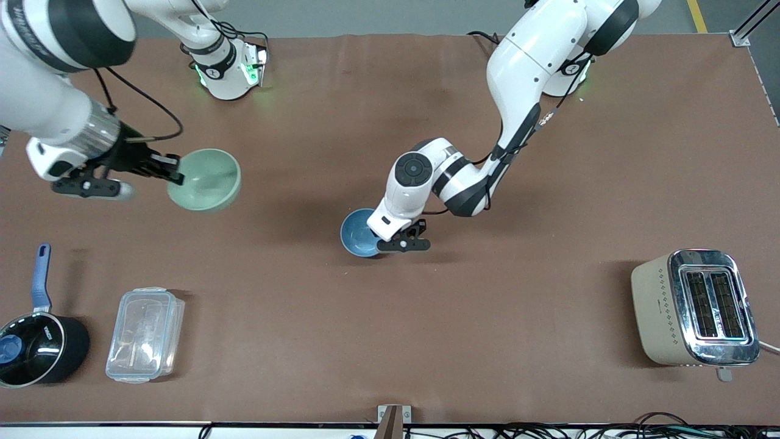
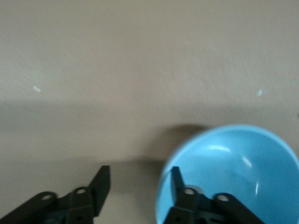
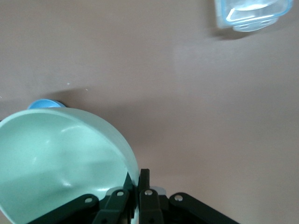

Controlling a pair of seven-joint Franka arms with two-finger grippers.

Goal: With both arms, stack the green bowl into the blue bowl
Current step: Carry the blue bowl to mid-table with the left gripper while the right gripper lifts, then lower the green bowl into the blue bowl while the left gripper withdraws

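Green bowl (image 1: 206,179) hangs tilted in the air over the brown table (image 1: 341,341), toward the right arm's end, pinched at its rim by the right gripper (image 1: 172,173). In the right wrist view that gripper's fingers (image 3: 147,186) are pressed together on the bowl's wall, one inside and one outside. Seen from the front camera, the bowl sits at about ten o'clock from the table's middle.

Near the middle of the table rests the blue bowl (image 1: 361,232), upright on the surface. The left gripper (image 1: 390,239) is right at its rim on the side toward the left arm's end. In the left wrist view its fingers (image 2: 101,181) stand apart, one inside the blue bowl and one outside over bare table, with a clear gap between them and no squeeze on the wall.

At about eight o'clock, close to the front camera, lie a clear plastic lidded box (image 1: 144,334) and, beside it toward the table's corner, a black saucepan (image 1: 38,347) with a blue handle. At about four o'clock, toward the left arm's end, stands a beige toaster (image 1: 694,308).
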